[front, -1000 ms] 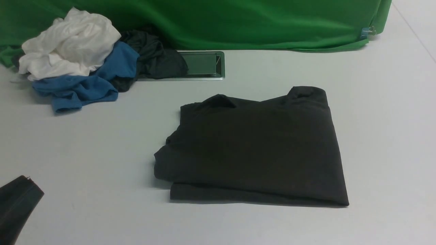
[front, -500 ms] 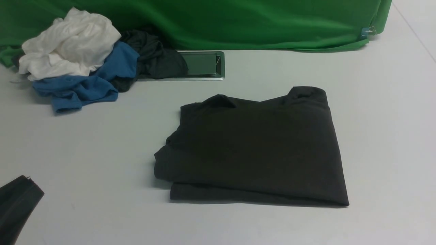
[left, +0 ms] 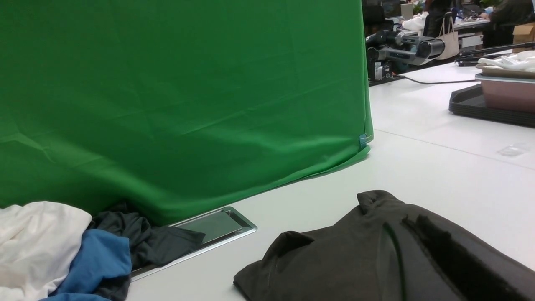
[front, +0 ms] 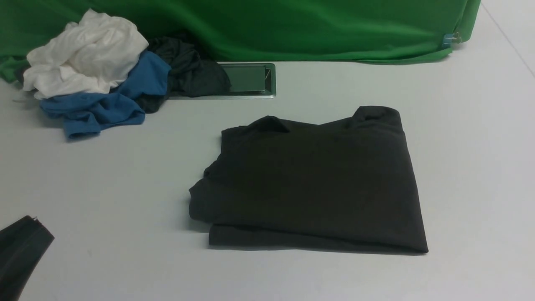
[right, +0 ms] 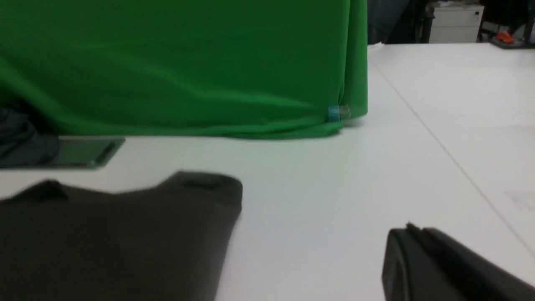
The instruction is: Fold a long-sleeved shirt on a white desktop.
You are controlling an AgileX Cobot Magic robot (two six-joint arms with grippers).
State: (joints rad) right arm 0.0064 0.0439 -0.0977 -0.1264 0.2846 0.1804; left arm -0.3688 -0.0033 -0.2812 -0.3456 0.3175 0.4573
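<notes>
Shirt: the long-sleeved shirt lies folded into a rough rectangle, a little right of centre on the table in the front view; no print showing.
Shirt edges: doubled layers visible along the 6 o'clock edge; a bump of cloth sticks up at the 1 o'clock corner.
Left fingers: the left gripper shows as a dark tip at 8 o'clock, well apart from the shirt; fingers closed, holding nothing.
Right fingers: the right gripper appears only in its own wrist view, blurred, over bare table beside the shirt; fingers closed, empty.
Pile: a white garment, a blue garment and a dark teal-grey garment heaped at 10 o'clock, touching one another.
Hatch: silver-framed cable hatch at 12 o'clock, its left part covered by the dark garment.
Backdrop: green cloth along the far edge, with a small clip at its right corner.
</notes>
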